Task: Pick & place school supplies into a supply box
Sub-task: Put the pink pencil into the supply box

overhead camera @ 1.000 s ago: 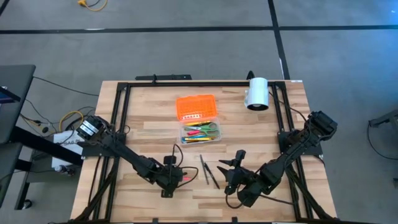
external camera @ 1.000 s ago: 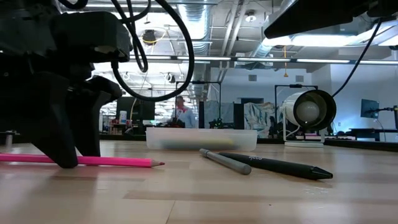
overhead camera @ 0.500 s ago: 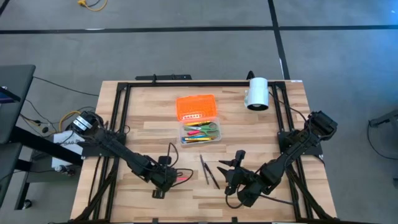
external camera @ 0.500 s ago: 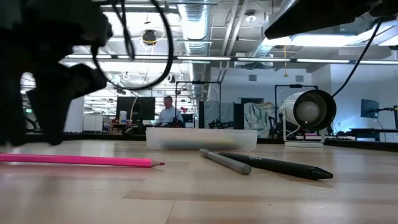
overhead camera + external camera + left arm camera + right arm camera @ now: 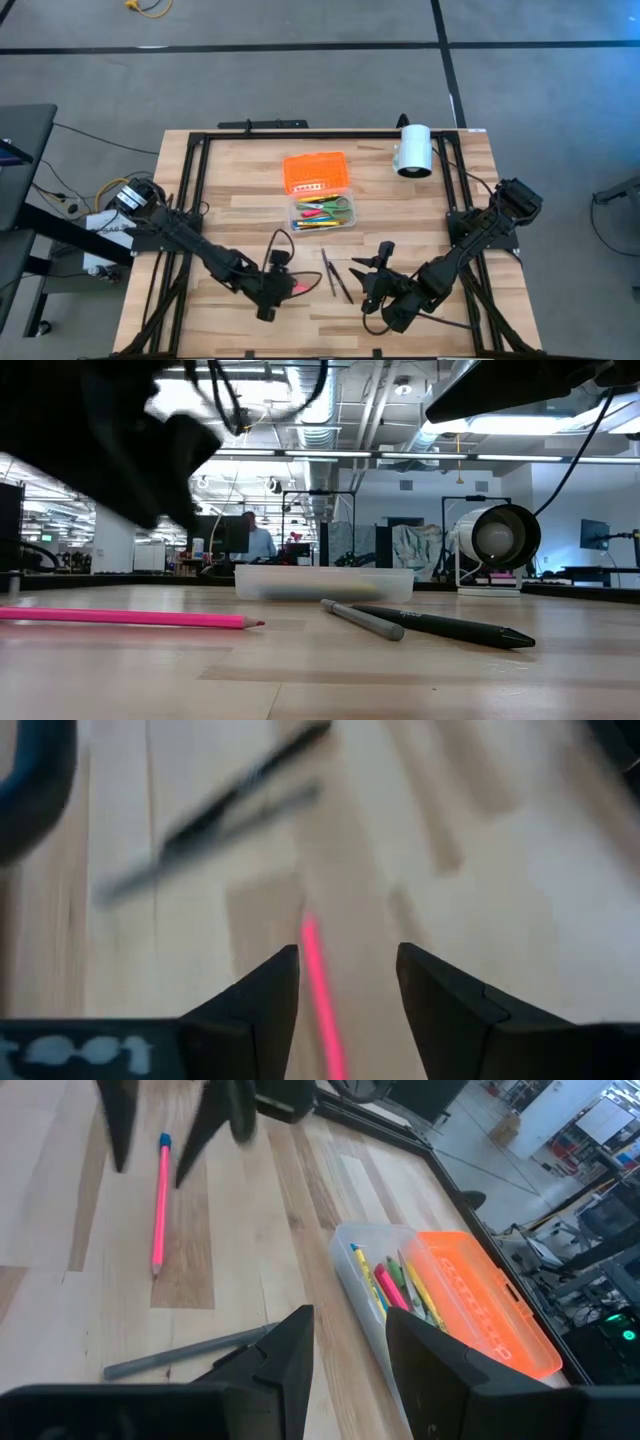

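One wooden desk (image 5: pixel 220 215) carries the supply box (image 5: pixel 323 213) in its middle, holding colored pens. Left end effector (image 5: pixel 272 298) hovers open over the pink pencil (image 5: pixel 130 618) at the near side. Right end effector (image 5: pixel 378 262) waits open near two dark pens (image 5: pixel 336 275).

Left hand (image 5: pixel 270 297) lifted off the counter (image 5: pixel 230 215) — swung out, now back over pink pencil (image 5: pixel 295 287), fingers spread. Background person (image 5: pixel 253 538) shifted left.

No text, label, brand or number can be read except a label on the left gripper, roughly "t001"; faint pale marks on the black pen (image 5: pixel 450 626) are too small to make out.
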